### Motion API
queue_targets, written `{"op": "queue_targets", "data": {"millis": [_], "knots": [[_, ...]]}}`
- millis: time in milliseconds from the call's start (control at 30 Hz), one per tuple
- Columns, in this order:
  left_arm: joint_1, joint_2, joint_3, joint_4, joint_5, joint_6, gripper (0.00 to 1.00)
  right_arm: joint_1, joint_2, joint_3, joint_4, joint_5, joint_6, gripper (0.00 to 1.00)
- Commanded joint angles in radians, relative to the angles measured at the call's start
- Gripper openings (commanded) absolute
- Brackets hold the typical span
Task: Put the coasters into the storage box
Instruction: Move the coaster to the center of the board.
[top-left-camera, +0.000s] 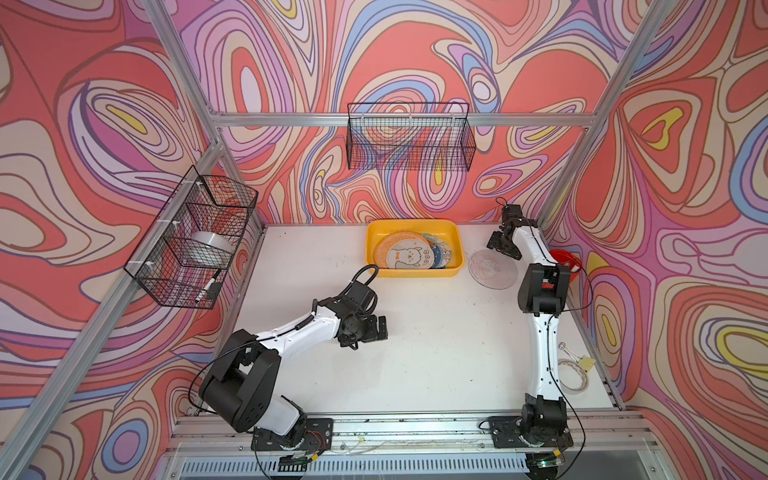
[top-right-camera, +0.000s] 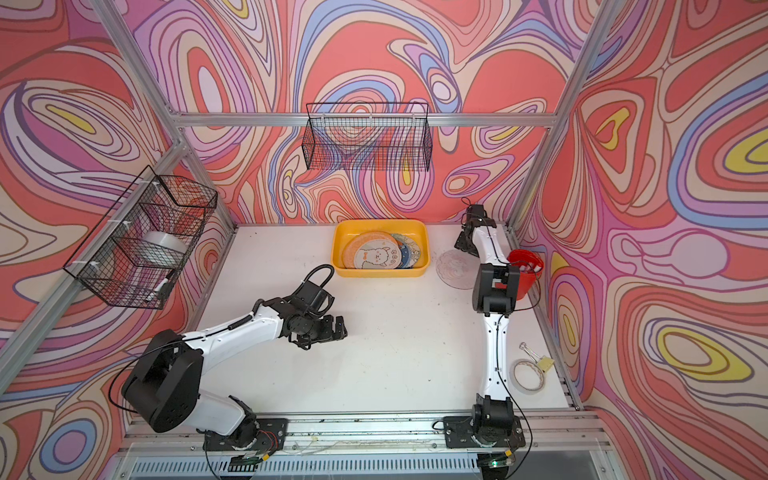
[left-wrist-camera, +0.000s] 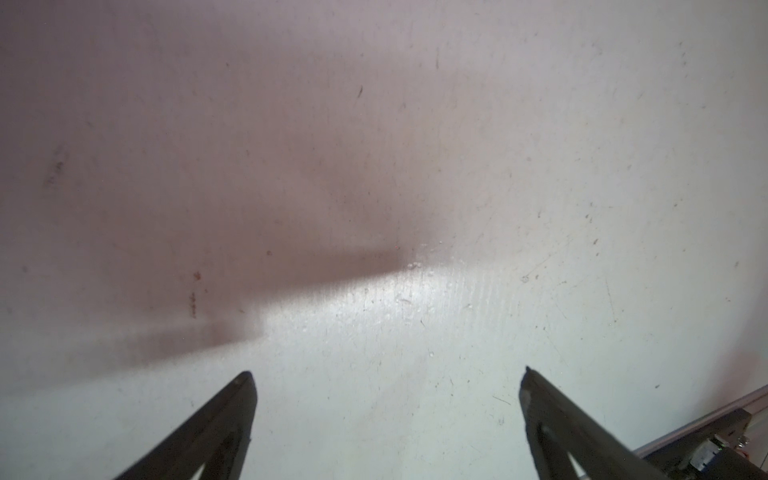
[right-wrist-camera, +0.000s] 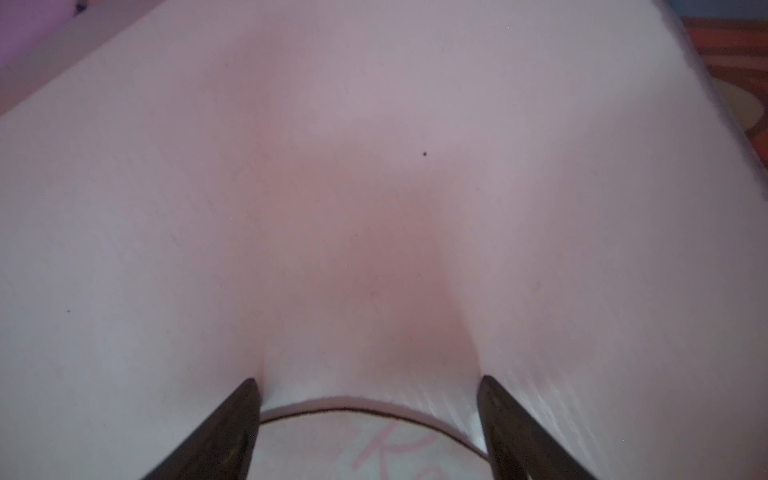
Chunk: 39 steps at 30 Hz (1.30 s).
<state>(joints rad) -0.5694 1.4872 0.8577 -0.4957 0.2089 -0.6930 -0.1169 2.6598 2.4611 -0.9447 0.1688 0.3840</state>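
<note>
- The right pincer (right-wrist-camera: 368, 386) is open wide and holds nothing. Its two tips sit low, one on each side of the far rim of a pale coaster (right-wrist-camera: 374, 451) with pink marks.
- That pale coaster lies flat on the bench (top-left-camera: 436, 353) near the back right corner. It is between the yellow storage box (top-left-camera: 413, 272) and a red cup (top-left-camera: 570, 262).
- I think it is thin, light and stiff. It looks hard to lift because it lies so flat. The rim looks like the best place to pinch it, once one edge is tipped up.
- The other coasters (top-left-camera: 405, 255) that I can see are piled in the box, by the back edge.
- The left pincer (left-wrist-camera: 386, 378) is open too, over bare bench near the middle.
</note>
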Motion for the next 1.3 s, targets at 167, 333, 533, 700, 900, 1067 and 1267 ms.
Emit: {"op": "queue_targets", "data": {"millis": [167, 333, 533, 700, 900, 1067, 1267], "knots": [[0.006, 0.005, 0.030, 0.011, 0.010, -0.007, 1.00, -0.006, -0.046, -0.171, -0.160, -0.089, -0.055, 0.82], [0.006, 0.006, 0.031, 0.017, 0.018, -0.003, 1.00, -0.003, -0.111, -0.267, -0.180, -0.137, -0.079, 0.81], [0.006, 0.002, 0.029, 0.032, 0.032, -0.007, 1.00, 0.007, -0.245, -0.488, -0.129, -0.183, -0.059, 0.80], [0.006, -0.002, 0.024, 0.042, 0.041, -0.006, 1.00, 0.031, -0.354, -0.673, -0.080, -0.209, -0.035, 0.79], [0.006, -0.019, 0.014, 0.049, 0.047, -0.001, 1.00, 0.104, -0.472, -0.855, -0.037, -0.250, 0.000, 0.79], [0.006, -0.030, 0.007, 0.048, 0.052, 0.004, 1.00, 0.159, -0.548, -0.919, -0.013, -0.255, 0.031, 0.79], [0.005, -0.045, 0.009, 0.045, 0.052, 0.010, 1.00, 0.158, -0.704, -1.018, 0.057, -0.209, 0.070, 0.88]]}}
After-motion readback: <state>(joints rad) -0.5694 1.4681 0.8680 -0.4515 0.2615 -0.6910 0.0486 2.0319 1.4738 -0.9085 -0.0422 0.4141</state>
